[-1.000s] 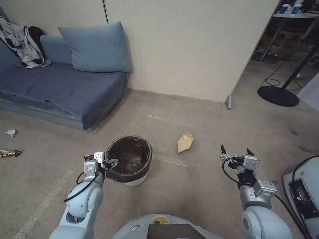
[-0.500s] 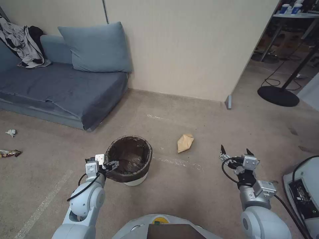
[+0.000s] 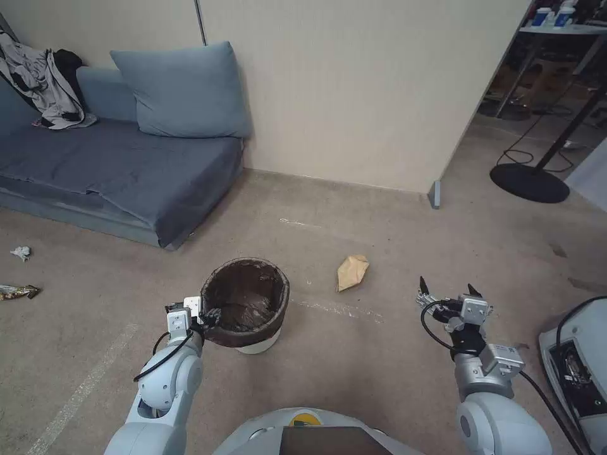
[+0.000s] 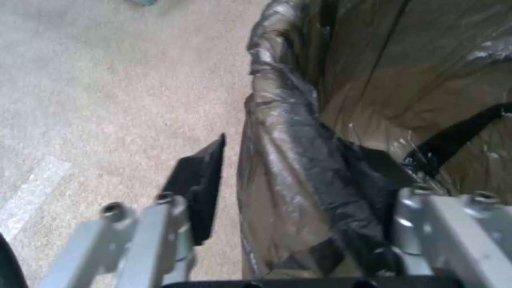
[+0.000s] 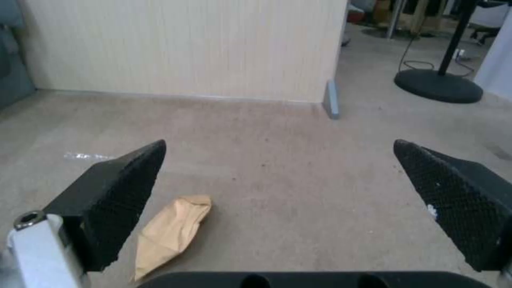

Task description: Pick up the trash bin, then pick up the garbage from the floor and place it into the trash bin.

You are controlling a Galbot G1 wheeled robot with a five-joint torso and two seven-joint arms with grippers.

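Left gripper [image 3: 205,315] sits at the near-left rim of the trash bin [image 3: 253,341], fingers apart and straddling the rim: in the left wrist view 1 black finger [image 4: 200,188] is outside over the carpet [image 3: 392,354], the other side is inside against the bag, not yet clamped on it. Bin stands upright on the carpet just ahead of the robot, white body, dark crinkled bag [image 4: 299,176] folded over the rim; can't tell what lies at the bottom.

Right gripper [image 3: 446,296] hangs above bare carpet to the right, well apart from the bin, fingers wide apart, nothing between them. Right wrist view shows both black pads [image 5: 115,200] spread with the floor beyond.

Tan crumpled paper bag [image 3: 351,272] lies on the carpet between bin and right gripper, slightly farther out, touching neither.

Far left on the floor: 1 dark snack wrapper [image 3: 18,292] and beyond it 1 crumpled white paper [image 3: 21,253], both near the front of the blue sofa [image 3: 126,170].

Farther: sofa with 1 blue cushion [image 3: 183,91] and grey clothes [image 3: 38,82] heaped on it, against a beige wall [image 3: 354,88]. Far right, a black round stand base [image 3: 530,183].
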